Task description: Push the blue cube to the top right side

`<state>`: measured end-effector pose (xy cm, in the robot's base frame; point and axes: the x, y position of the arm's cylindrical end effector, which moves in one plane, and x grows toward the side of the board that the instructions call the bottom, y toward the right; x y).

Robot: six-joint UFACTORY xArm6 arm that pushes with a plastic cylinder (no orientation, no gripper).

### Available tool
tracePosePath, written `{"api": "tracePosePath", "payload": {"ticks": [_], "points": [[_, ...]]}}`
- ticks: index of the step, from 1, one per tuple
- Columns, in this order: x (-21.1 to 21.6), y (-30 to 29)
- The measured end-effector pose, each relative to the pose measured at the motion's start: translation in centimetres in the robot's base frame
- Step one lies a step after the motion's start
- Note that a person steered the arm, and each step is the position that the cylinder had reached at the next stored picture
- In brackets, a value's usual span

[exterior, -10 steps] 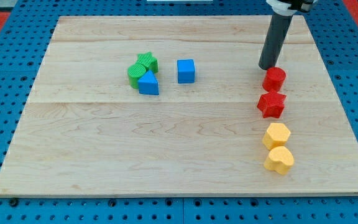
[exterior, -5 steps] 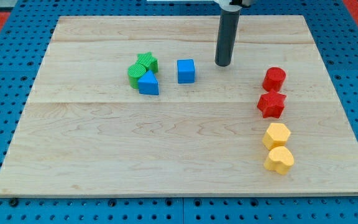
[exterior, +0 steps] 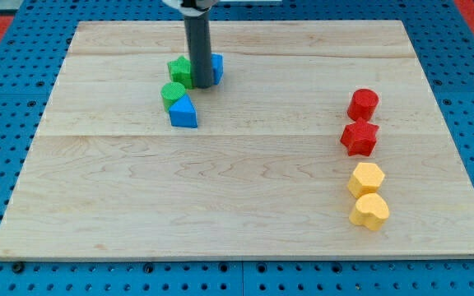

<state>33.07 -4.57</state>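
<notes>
The blue cube [exterior: 217,67] sits near the view's top, left of centre, mostly hidden behind my rod. My tip [exterior: 202,85] rests on the board at the cube's lower left edge, touching it. A green block [exterior: 178,70] lies just left of the rod. A green cylinder [exterior: 171,94] and a blue triangular block [exterior: 183,111] lie below and left of the tip.
On the wooden board [exterior: 245,189], at the view's right, stand a red cylinder-like block [exterior: 363,104], a red star [exterior: 359,138], a yellow hexagon [exterior: 366,178] and a yellow heart-like block [exterior: 369,211] in a column. Blue pegboard surrounds the board.
My tip has swept left from the view's right to the blue cube. The blue cube moved up and left. The green blocks and the blue triangular block shifted left and apart.
</notes>
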Motion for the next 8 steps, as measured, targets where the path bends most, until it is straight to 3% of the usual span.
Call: {"api": "tracePosePath", "payload": {"ticks": [2, 4, 6, 8], "points": [[-2.7, 1.7], [-4.0, -5.9], [-5.1, 6.6], [-5.0, 6.0]]}}
